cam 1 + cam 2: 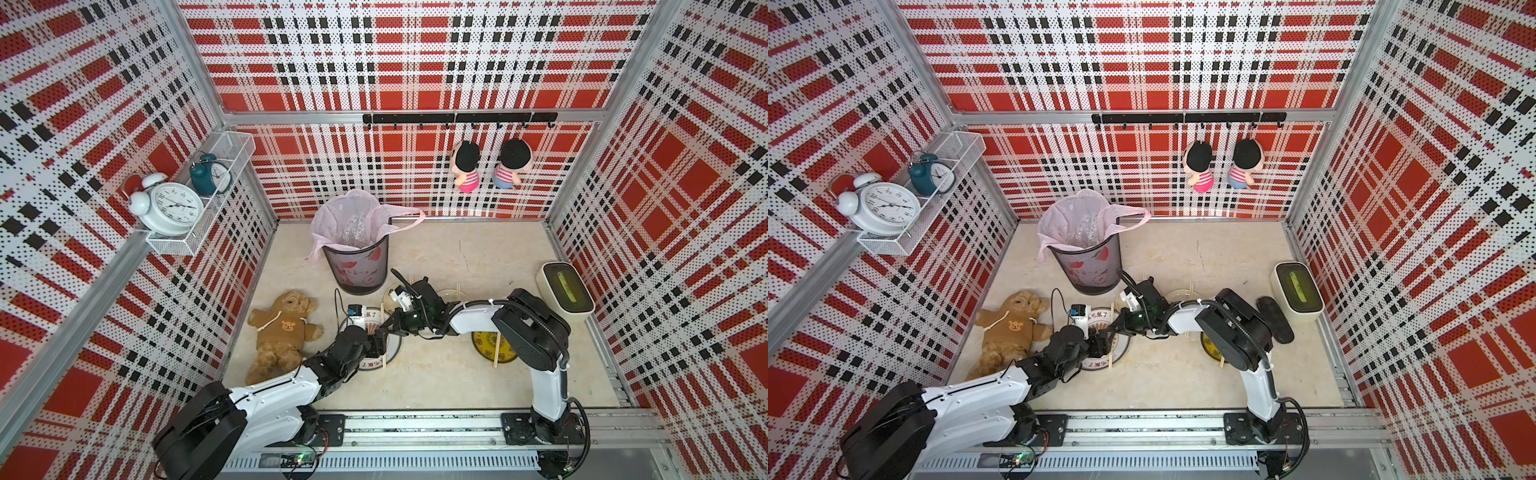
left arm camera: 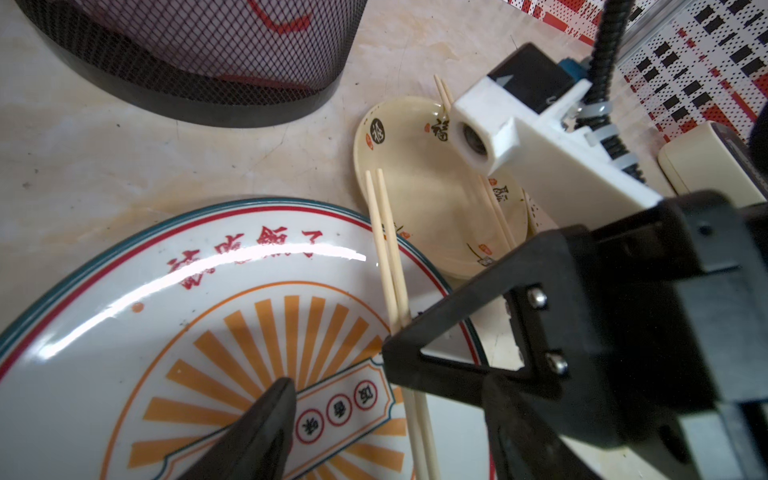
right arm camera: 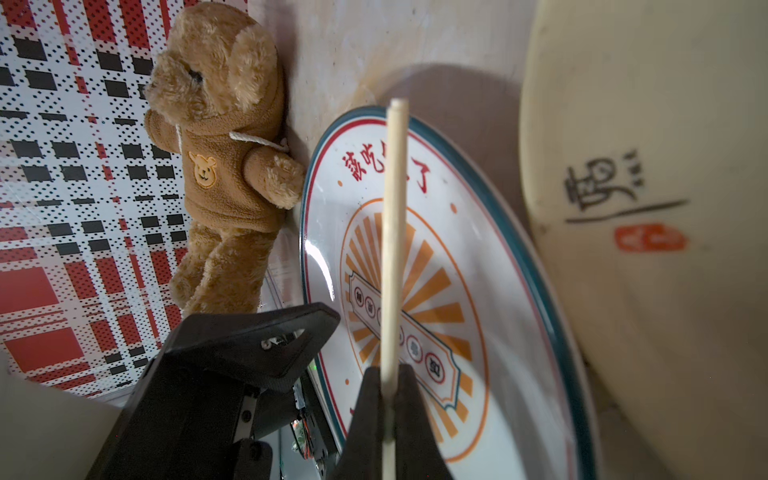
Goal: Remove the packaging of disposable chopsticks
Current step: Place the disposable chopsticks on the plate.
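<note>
Lab test booth: plaid walls (image 1: 415, 62), aluminium rail (image 1: 415, 430)

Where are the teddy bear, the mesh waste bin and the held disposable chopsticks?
teddy bear (image 1: 278, 336), in a top view, on its brown sweater.
mesh waste bin (image 1: 357, 270), in a top view, on its outer wall.
disposable chopsticks (image 3: 393, 232), right wrist view, on the mid-shaft.

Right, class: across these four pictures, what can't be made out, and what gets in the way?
- Pale wooden chopstick pair, right wrist view: blurred by closeness, reads as one stick; lower end cut off by the frame edge.
- Crinkly clear material inside the pink-lined black mesh bin, both top views: too small to identify.
- Round yellow plate, in a top view: partly covered by the right arm.
</note>
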